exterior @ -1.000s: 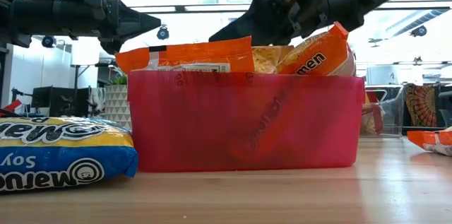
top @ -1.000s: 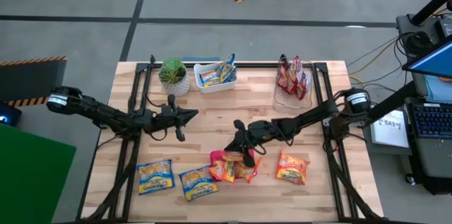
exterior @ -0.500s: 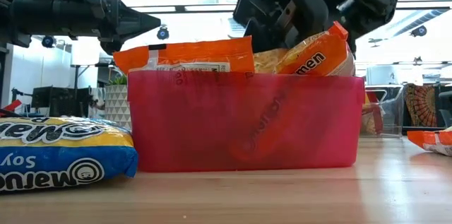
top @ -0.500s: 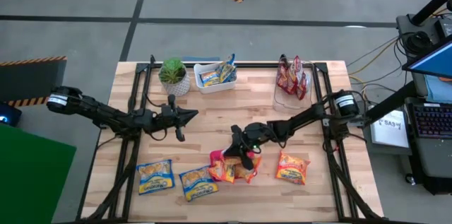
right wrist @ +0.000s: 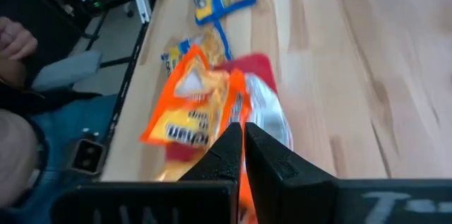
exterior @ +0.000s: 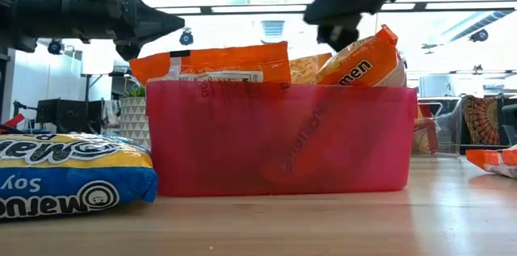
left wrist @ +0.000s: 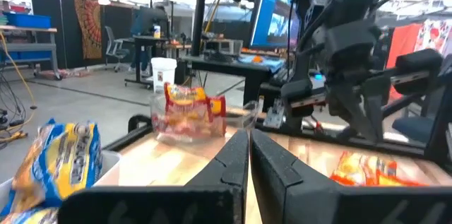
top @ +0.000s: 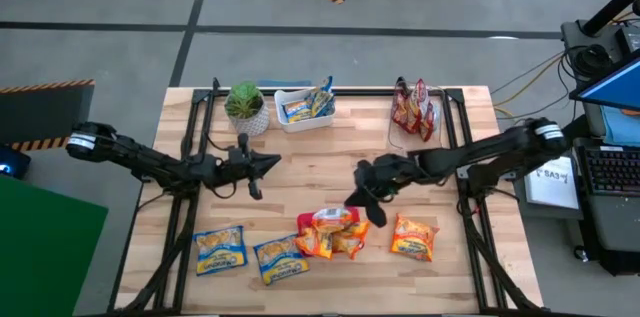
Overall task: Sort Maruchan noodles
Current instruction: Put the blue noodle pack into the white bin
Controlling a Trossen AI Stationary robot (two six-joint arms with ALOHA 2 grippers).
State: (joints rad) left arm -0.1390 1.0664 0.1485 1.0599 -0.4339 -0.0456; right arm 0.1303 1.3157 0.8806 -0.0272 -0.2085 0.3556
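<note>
Three packets still lie loose: two blue (top: 220, 249) (top: 280, 257), one orange (top: 413, 236). The pink bin (top: 330, 234), white bin (top: 303, 107) and clear bin (top: 413, 109) hold theirs; my right gripper (top: 372, 210) and left gripper (top: 268, 162) hover empty, pinched together

A wooden table (top: 300, 147) with black rails carries several things. Along its far edge – a potted plant (top: 245, 105), a white bin (top: 300, 112) and a clear bin (top: 410, 129). Near the front edge lie two blue-and-yellow packets (top: 219, 249) (top: 280, 257), a pink bin (top: 303, 225) – orange packets stand in it – and one orange packet (top: 413, 237).
</note>
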